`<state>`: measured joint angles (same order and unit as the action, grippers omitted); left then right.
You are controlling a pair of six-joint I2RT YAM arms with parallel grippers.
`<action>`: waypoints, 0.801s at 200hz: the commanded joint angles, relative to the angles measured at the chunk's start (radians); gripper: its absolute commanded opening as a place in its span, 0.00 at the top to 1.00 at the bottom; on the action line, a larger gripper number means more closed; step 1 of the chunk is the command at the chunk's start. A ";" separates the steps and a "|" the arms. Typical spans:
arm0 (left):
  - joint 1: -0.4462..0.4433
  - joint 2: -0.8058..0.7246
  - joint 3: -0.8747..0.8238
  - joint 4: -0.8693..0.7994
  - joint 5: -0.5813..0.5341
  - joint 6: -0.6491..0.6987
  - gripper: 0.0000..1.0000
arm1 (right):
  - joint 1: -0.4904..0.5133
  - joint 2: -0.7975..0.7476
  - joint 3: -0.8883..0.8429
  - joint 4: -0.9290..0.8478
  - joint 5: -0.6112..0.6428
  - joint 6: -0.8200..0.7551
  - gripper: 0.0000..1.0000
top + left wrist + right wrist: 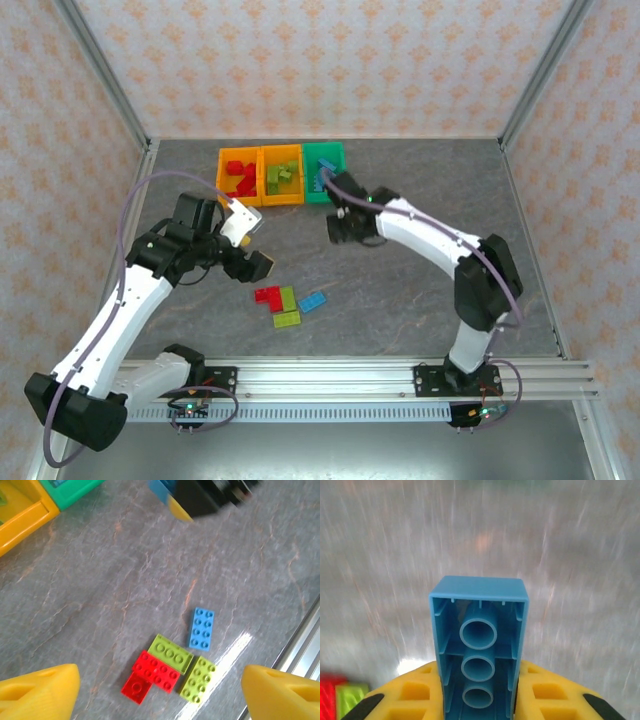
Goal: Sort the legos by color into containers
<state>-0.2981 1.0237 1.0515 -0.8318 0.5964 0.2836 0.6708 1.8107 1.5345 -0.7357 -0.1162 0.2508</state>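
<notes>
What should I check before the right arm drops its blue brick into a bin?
1. Right gripper shut on the blue brick: ok.
2. Brick over the green bin: not ok, grey table lies beneath it.
3. Green bin is the one for blue, with blue pieces inside: ok.
4. Left gripper open, empty, apart from the right one: ok.
5. Room left in the green bin: ok.
</notes>
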 commanded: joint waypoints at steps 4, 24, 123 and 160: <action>-0.031 0.011 -0.016 0.130 0.006 -0.151 0.13 | -0.056 0.190 0.263 -0.005 0.114 -0.007 0.78; -0.088 0.019 -0.027 0.139 -0.075 -0.222 0.12 | -0.082 0.352 0.494 -0.035 0.107 -0.038 0.78; -0.207 0.045 -0.137 0.163 -0.241 -0.324 0.13 | -0.140 0.657 1.129 -0.151 0.066 -0.103 0.38; -0.284 0.157 -0.121 0.151 -0.213 -0.248 0.13 | -0.141 0.388 0.863 -0.239 0.056 -0.061 0.37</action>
<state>-0.5350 1.1179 0.9150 -0.6712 0.3843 -0.0246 0.5251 2.4687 2.5660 -0.9085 -0.0685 0.1741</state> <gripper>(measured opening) 0.873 0.631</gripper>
